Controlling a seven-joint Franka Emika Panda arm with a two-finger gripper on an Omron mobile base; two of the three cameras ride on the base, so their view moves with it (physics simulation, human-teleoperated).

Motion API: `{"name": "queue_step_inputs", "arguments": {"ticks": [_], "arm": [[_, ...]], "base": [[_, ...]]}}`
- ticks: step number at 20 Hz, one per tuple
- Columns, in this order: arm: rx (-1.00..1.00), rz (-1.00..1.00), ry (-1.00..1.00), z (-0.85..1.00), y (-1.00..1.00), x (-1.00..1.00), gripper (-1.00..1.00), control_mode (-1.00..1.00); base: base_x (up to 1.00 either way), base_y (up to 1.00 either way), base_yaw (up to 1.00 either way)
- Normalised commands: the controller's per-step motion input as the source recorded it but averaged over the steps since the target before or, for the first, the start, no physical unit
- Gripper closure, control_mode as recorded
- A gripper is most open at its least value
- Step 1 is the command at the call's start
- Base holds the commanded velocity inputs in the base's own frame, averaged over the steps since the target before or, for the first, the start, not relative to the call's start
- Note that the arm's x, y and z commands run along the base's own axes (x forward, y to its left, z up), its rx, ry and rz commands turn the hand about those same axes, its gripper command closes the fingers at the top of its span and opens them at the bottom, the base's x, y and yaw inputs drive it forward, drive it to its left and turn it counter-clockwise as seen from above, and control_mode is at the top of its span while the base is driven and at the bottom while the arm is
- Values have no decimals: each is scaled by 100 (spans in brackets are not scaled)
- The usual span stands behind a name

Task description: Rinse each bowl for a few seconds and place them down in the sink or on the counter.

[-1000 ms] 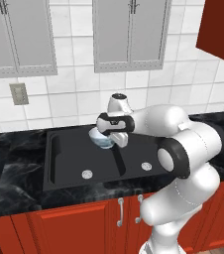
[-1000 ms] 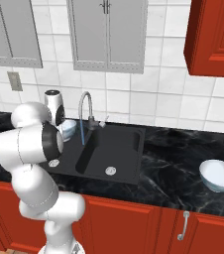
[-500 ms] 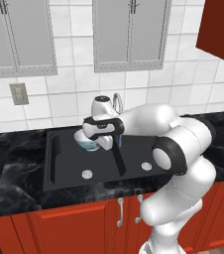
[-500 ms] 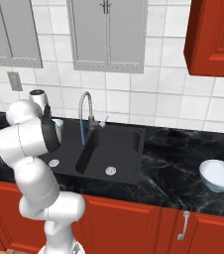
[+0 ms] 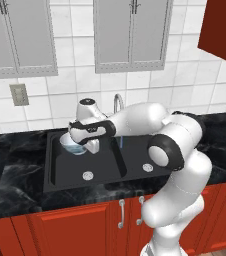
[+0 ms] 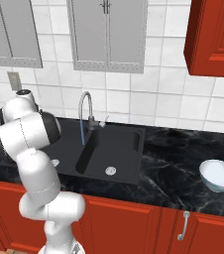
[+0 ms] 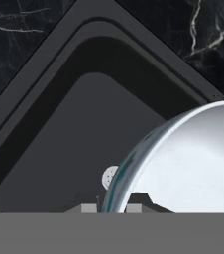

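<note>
Glossy white bowl [image 5: 74, 145], pale blue tinge, round and deep, mouth upward, rim clamped between the closed fingers [image 5: 91, 145], held above the sink [image 5: 65, 172].

Behind the work area there is a wall of white square tiles [image 5: 80, 95]. On this wall, at the left, a grey electric outlet [image 5: 19, 94] is fixed. Above hang grey wall cabinets [image 5: 130, 32] with thin metal handles at the top. In the upper right corner a red wall cabinet [image 6: 215, 37] hangs. Below, the red lower cabinets [image 5: 75, 227] have curved silver door handles [image 5: 120, 214]. One more such handle [image 6: 182, 225] shows in the right base view.
</note>
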Motion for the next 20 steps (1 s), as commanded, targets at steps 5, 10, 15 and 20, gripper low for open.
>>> {"name": "queue_step_inputs", "arguments": {"ticks": [5,10,15,20], "arm": [[0,5,0,0,58,0,100,-100],[1,5,0,0,56,0,100,-100],[1,5,0,0,56,0,100,-100],[1,4,0,-4,57,0,100,-100]], "base": [[0,0,0],[0,0,0],[0,0,0],[0,0,0]]}}
